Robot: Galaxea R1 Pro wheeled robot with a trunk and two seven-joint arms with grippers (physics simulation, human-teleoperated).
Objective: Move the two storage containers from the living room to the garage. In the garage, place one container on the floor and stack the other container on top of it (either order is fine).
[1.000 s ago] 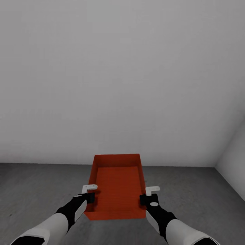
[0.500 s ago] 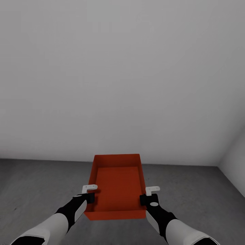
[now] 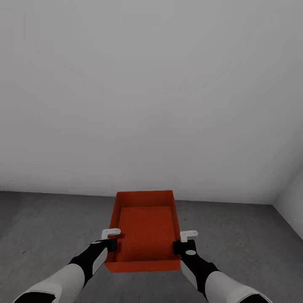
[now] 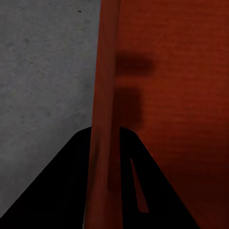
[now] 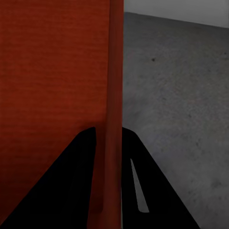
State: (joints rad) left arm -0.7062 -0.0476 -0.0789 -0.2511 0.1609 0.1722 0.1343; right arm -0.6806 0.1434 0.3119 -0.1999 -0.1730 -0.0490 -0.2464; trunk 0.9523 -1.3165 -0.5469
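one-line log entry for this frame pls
phase: carry | storage container: held above concrete floor | left gripper: shut on left wall | right gripper: shut on right wall | ahead: grey wall

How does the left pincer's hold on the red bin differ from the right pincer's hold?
The left pincer clamps the bin's left side wall, the right pincer its right side wall. In the left wrist view the wall has concrete floor outside and a finger's shadow on the bin's inside; the right wrist view shows no such shadow. Both straddle a wall, shut on it, level with each other.
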